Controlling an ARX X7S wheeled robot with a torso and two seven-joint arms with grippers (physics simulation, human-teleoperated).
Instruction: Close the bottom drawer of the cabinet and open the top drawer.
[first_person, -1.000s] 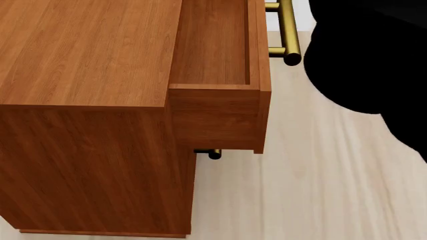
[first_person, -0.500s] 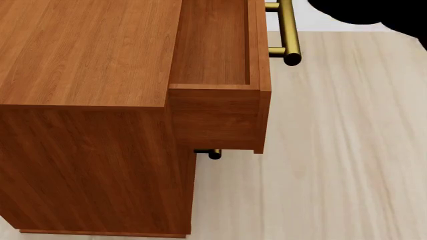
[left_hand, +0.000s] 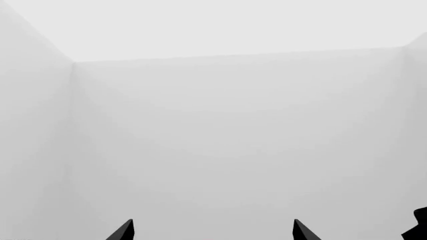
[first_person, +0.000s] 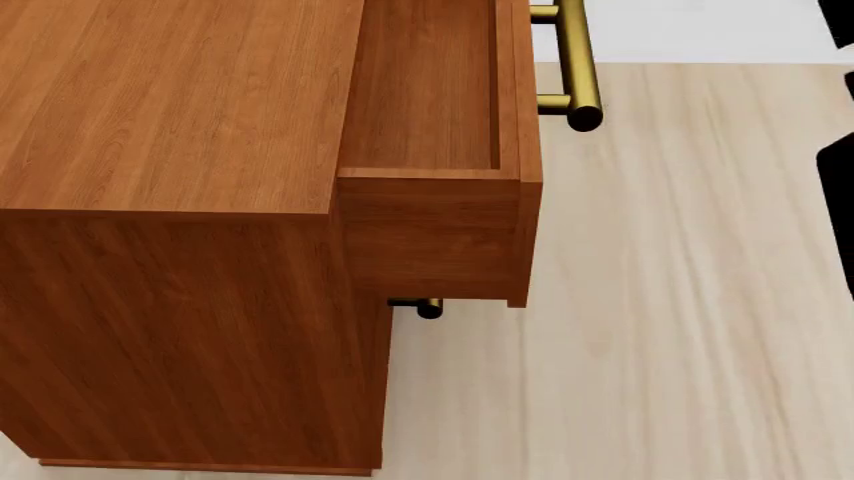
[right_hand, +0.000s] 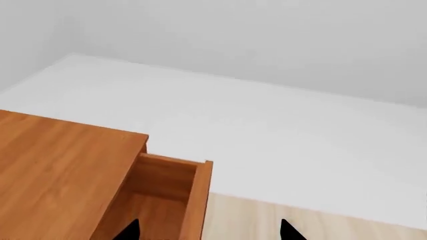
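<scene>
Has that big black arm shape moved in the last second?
Yes. Measured against the top drawer's brass handle, the black arm has withdrawn rightward, leaving only slivers at the head view's right edge.

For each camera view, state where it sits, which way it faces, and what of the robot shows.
Head view: looks down on the cabinet and open top drawer; a dark arm part at the edge.
Left wrist view: faces bare white walls; fingertips apart.
Right wrist view: above the cabinet, fingertips apart.
Head and right wrist views share cabinet and top drawer.
</scene>
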